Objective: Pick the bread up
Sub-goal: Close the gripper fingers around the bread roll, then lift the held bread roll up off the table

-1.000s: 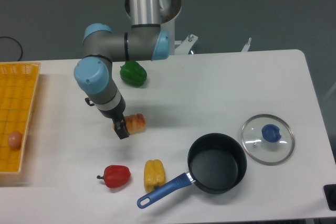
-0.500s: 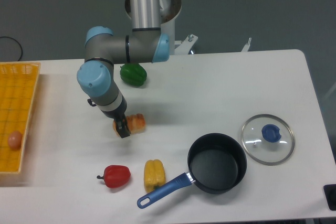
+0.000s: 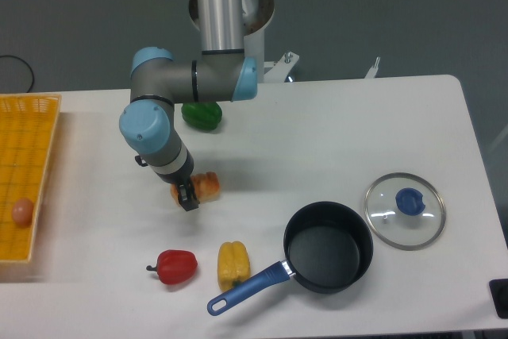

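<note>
The bread (image 3: pixel 205 186) is a small orange-brown ridged loaf on the white table, left of centre. My gripper (image 3: pixel 187 193) comes down on its left end. One dark finger (image 3: pixel 188 199) presses against the loaf's near side and the other finger is hidden behind it. The jaws look shut on the bread. The loaf is low, at or just above the table surface. Its left end is hidden under the gripper.
A green pepper (image 3: pixel 202 115) lies behind the arm. A red pepper (image 3: pixel 176 266) and a yellow pepper (image 3: pixel 232 263) lie in front. A black pan (image 3: pixel 327 248) with a blue handle and a glass lid (image 3: pixel 405 210) are to the right. A yellow basket (image 3: pixel 28 172) stands at the left edge.
The arm's wrist has shifted slightly right and down toward the bread. The gripper tip and the bread have stayed almost in place; the loaf has not moved.
</note>
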Motion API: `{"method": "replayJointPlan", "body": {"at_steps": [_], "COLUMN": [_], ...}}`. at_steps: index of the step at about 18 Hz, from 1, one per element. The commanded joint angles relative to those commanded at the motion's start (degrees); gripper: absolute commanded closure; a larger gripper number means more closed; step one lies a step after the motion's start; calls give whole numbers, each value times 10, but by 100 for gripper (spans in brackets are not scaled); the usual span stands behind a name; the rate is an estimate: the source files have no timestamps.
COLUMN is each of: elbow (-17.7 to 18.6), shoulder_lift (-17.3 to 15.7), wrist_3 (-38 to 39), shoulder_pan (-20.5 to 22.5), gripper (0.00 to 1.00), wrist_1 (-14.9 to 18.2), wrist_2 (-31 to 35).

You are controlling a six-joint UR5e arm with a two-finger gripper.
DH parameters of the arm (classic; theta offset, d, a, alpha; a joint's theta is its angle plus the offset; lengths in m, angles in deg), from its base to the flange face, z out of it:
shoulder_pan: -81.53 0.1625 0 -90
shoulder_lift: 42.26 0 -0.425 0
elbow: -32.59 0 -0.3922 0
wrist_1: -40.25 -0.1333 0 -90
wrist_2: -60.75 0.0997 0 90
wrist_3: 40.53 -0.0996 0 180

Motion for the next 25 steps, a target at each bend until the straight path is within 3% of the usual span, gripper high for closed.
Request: {"method": "replayJointPlan", "body": {"at_steps": [7, 13, 18, 25], "elbow": [-2, -4, -5, -17], "shoulder_lift": [-1, -9, -43, -90], "wrist_3": [9, 15, 10, 3], "shoulder_pan": [1, 7, 18, 64], "gripper": [56, 58, 57, 56], "wrist_1": [0, 1, 3, 11], "wrist_2": [1, -2, -6, -32]}}
